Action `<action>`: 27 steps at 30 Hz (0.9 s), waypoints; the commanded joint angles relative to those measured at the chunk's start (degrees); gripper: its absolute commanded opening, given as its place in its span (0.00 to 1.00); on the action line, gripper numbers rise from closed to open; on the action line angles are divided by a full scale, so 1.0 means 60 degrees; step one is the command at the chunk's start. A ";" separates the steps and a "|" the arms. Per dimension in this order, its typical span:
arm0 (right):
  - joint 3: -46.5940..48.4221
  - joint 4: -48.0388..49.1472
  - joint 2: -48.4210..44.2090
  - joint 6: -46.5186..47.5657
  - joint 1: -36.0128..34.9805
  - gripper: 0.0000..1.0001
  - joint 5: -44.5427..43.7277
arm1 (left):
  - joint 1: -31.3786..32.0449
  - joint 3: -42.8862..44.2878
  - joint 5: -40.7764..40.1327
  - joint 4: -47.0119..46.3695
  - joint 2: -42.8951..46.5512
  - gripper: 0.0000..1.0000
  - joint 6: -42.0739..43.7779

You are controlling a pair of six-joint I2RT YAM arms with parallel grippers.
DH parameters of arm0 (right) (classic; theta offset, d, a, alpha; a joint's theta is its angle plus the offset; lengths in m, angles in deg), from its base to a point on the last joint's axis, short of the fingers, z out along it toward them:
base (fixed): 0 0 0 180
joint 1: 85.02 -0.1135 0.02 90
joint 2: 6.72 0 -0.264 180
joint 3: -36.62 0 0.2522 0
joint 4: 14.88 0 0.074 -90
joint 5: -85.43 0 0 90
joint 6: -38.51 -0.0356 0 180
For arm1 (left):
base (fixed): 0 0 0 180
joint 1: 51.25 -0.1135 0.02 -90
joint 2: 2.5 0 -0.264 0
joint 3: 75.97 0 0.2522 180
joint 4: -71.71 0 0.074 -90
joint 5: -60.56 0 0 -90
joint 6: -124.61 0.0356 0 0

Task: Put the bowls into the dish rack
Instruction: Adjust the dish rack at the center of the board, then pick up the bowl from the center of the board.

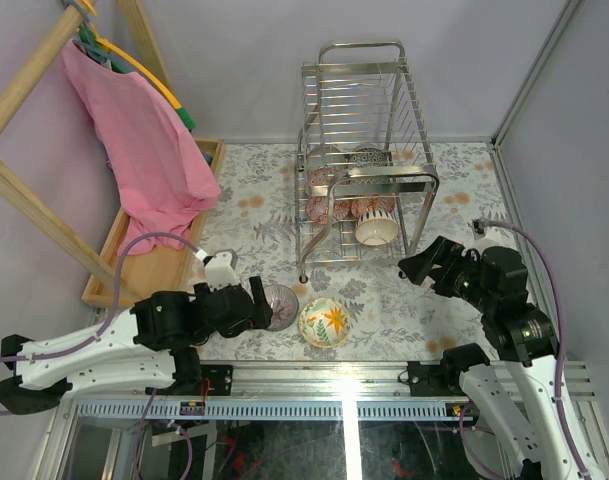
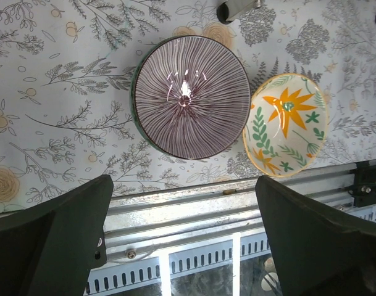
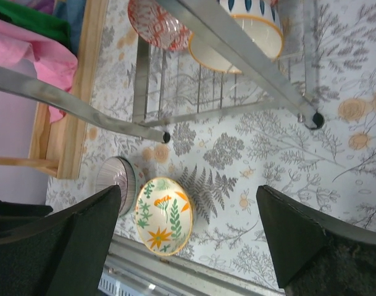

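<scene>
A purple striped bowl (image 1: 281, 306) (image 2: 191, 95) (image 3: 112, 179) and a cream bowl with orange and green flowers (image 1: 324, 322) (image 2: 286, 123) (image 3: 163, 216) sit side by side on the table near its front edge. The chrome dish rack (image 1: 364, 110) (image 3: 237, 55) stands at the back centre. Its lower tier holds several bowls, among them a cream one (image 1: 377, 228) (image 3: 237, 43) and a red-patterned one (image 1: 336, 208) (image 3: 157, 24). My left gripper (image 1: 256, 303) (image 2: 183, 182) is open and empty, just left of the purple bowl. My right gripper (image 1: 412, 265) (image 3: 189, 191) is open and empty, right of the rack's front leg.
A shallow wooden tray (image 1: 134, 272) lies at the left under a pink cloth (image 1: 149, 150) that hangs from a wooden frame (image 1: 24, 85). A metal rail (image 1: 334, 375) (image 2: 194, 216) runs along the near table edge. Walls close the back and right sides.
</scene>
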 commanded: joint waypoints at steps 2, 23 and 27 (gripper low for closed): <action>-0.0537 -0.0365 0.0074 0.0037 0.0037 0.97 0.1209 | -0.0047 -0.0256 -0.0221 -0.0138 -0.0280 1.00 -0.0099; -0.2296 -0.0904 -0.0361 0.0823 0.0026 0.87 0.3163 | 0.2047 -0.0335 0.1411 -0.3397 -0.3028 0.99 -0.0888; -0.2359 -0.0922 -0.0521 0.0784 0.0026 0.87 0.3284 | 0.2525 -0.0304 0.1265 -0.3689 -0.3526 0.99 -0.1595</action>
